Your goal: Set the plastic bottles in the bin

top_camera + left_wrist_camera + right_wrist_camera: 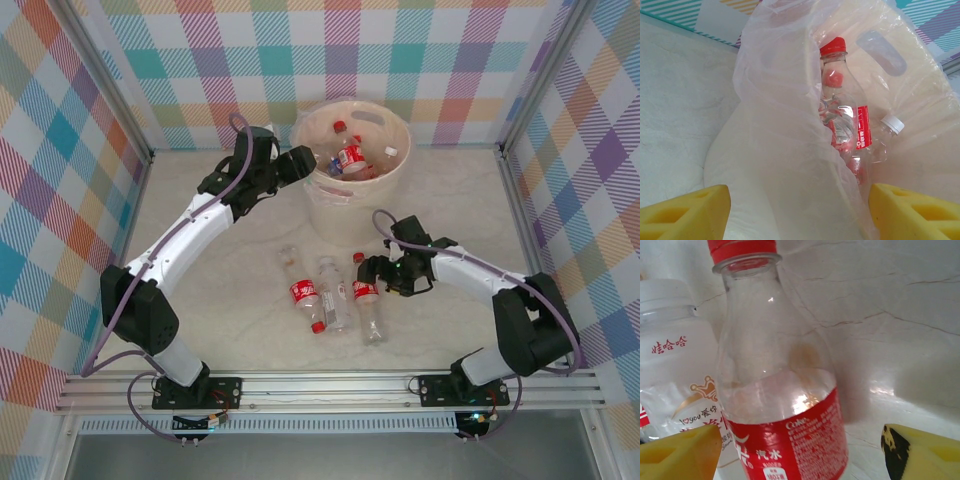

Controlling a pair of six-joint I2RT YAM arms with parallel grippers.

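The cream bin (350,205) stands at the back middle, with several plastic bottles (350,158) inside its clear liner. My left gripper (306,164) hovers at the bin's left rim, open and holding nothing; its yellow fingers (685,212) frame the liner (785,150). Beyond it lie a red-capped bottle (842,107) and a white-capped one (885,137). Three bottles lie on the table: one on the left (302,288), a white-labelled one (333,293) and a red-labelled one (367,305). My right gripper (369,272) is open astride the red-labelled bottle (785,390), its fingers (682,455) on either side.
The white-labelled bottle (672,370) lies touching the red-labelled one on its left. Checked walls close in the marbled table (220,300) on three sides. Metal rails (330,385) run along the near edge by the arm bases.
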